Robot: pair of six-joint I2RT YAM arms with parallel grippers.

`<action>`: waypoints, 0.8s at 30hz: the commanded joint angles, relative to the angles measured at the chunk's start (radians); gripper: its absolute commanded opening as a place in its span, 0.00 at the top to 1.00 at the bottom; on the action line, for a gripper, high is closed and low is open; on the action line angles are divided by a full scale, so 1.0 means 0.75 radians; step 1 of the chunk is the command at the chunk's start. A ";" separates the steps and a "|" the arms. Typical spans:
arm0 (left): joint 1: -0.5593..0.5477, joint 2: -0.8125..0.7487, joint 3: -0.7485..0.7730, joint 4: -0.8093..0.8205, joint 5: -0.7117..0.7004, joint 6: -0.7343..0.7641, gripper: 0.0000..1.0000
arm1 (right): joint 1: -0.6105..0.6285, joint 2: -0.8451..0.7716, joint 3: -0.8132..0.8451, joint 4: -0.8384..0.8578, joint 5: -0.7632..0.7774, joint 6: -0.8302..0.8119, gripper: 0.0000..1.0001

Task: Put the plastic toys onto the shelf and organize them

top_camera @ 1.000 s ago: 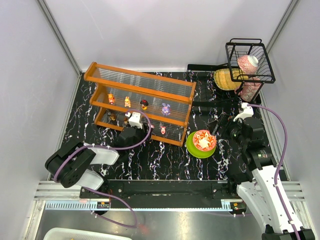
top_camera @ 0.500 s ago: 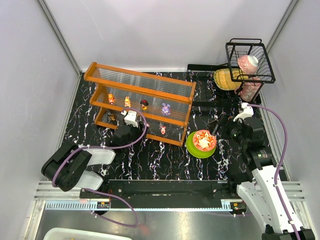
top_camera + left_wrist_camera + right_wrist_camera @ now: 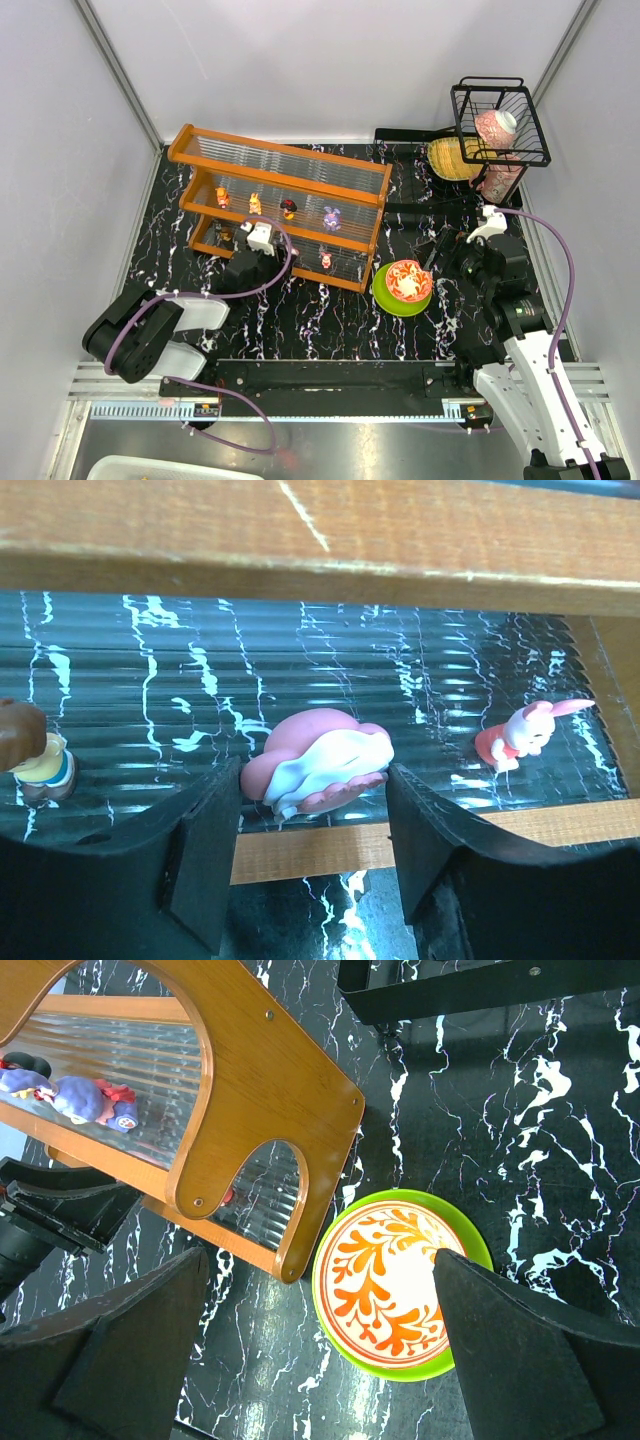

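Note:
The orange-framed shelf stands at the back left. Its middle tier holds an orange toy, a yellow toy, a red and black toy and a purple toy. My left gripper reaches into the lower tier. In the left wrist view the left gripper is shut on a pink and white toy lying at the clear ribbed panel. A brown toy stands to its left and a pink rabbit toy to its right. My right gripper is open and empty.
A green plate with a red-patterned bowl sits just right of the shelf's end, under my right gripper. A black wire basket holding a pink bottle stands at the back right, with a yellow object beside it.
My left arm moved slightly left within the shelf's lower tier a second ago, then barely moved. The right arm has not moved.

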 commanded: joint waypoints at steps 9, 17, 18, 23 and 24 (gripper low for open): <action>0.040 -0.015 -0.022 0.144 0.090 0.018 0.42 | -0.008 0.002 0.016 0.029 0.008 -0.015 0.00; 0.068 -0.003 -0.012 0.160 0.145 0.030 0.41 | -0.008 0.008 0.016 0.031 0.003 -0.017 0.00; 0.070 -0.003 -0.012 0.160 0.151 0.032 0.41 | -0.006 0.008 0.014 0.031 0.003 -0.015 0.00; 0.089 0.005 -0.001 0.162 0.174 0.040 0.41 | -0.006 0.006 0.014 0.033 0.003 -0.015 0.00; 0.091 0.009 0.001 0.166 0.180 0.040 0.41 | -0.008 0.006 0.012 0.031 0.003 -0.015 0.00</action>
